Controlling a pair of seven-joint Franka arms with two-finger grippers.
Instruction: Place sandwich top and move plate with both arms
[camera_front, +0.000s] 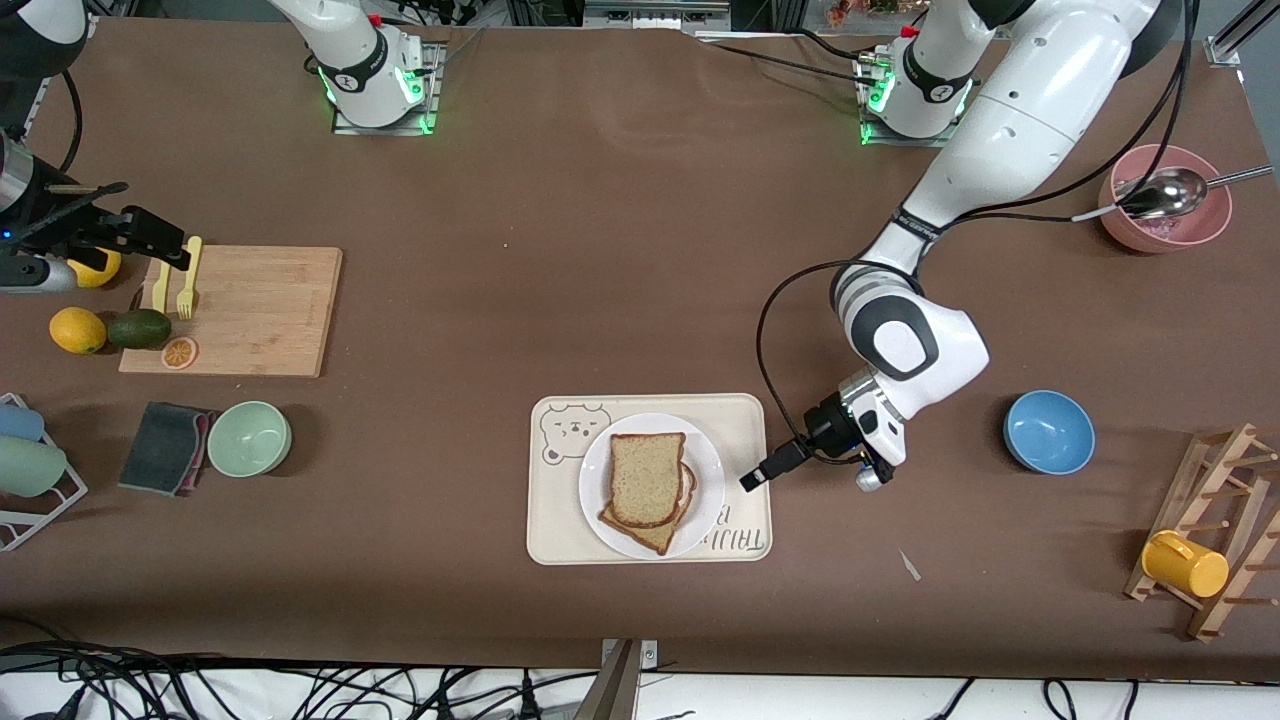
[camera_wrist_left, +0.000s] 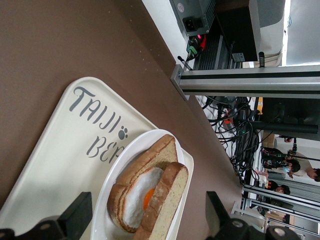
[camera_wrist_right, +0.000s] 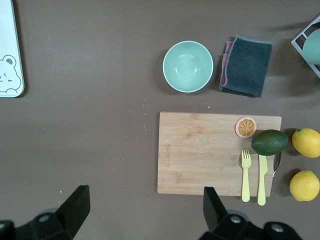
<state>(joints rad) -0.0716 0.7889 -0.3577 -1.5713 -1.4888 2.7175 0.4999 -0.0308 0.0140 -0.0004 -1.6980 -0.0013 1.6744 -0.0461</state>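
The sandwich top (camera_front: 647, 478), a light speckled bread slice, lies on a darker toast with a fried egg (camera_wrist_left: 145, 197), a little askew so the egg shows at one side. Both sit on the white plate (camera_front: 708, 478), which rests on a cream bear-print tray (camera_front: 560, 530). My left gripper (camera_front: 760, 475) is open beside the tray's edge toward the left arm's end, pointing at the plate. In the left wrist view the sandwich top (camera_wrist_left: 167, 200) and plate rim (camera_wrist_left: 107, 200) lie between the spread fingers. My right gripper (camera_wrist_right: 145, 202) hangs open over bare table by the cutting board (camera_wrist_right: 215, 152).
A blue bowl (camera_front: 1049, 431) stands near the left arm's elbow. A green bowl (camera_front: 249, 438), a grey cloth (camera_front: 165, 447), lemons and an avocado (camera_front: 139, 328) are at the right arm's end. A pink bowl with a spoon (camera_front: 1165, 200) and a rack with a yellow cup (camera_front: 1185, 565) are at the left arm's end.
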